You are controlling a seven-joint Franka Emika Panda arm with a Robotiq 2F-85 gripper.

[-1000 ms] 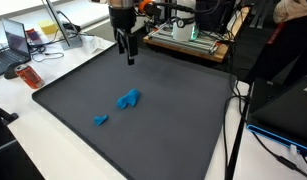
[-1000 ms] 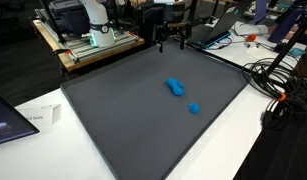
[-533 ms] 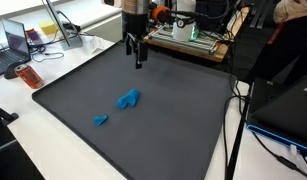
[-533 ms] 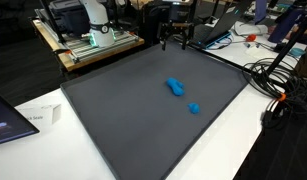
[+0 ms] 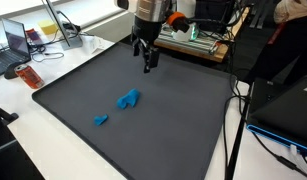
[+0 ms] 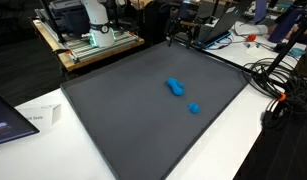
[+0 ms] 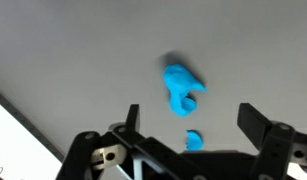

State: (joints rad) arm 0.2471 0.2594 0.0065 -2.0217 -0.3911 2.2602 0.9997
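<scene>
While the gripper (image 5: 148, 64) is drifting rightward across the upper middle of the frame, its fingers are gaping wide and carrying nothing. The larger blue piece (image 5: 128, 98) and the small blue piece (image 5: 100, 120) are lying unmoved at the centre of the dark mat (image 5: 183, 120), well apart from the gripper.

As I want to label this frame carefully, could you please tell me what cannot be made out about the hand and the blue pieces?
Hand: in both exterior views it is too small and dark to tell its fingers apart.
Larger blue piece: plainly seen in the wrist view and in both exterior views, so its shape is clear.
Smaller blue piece: its lower part is hidden by the hand's body in the wrist view.
</scene>
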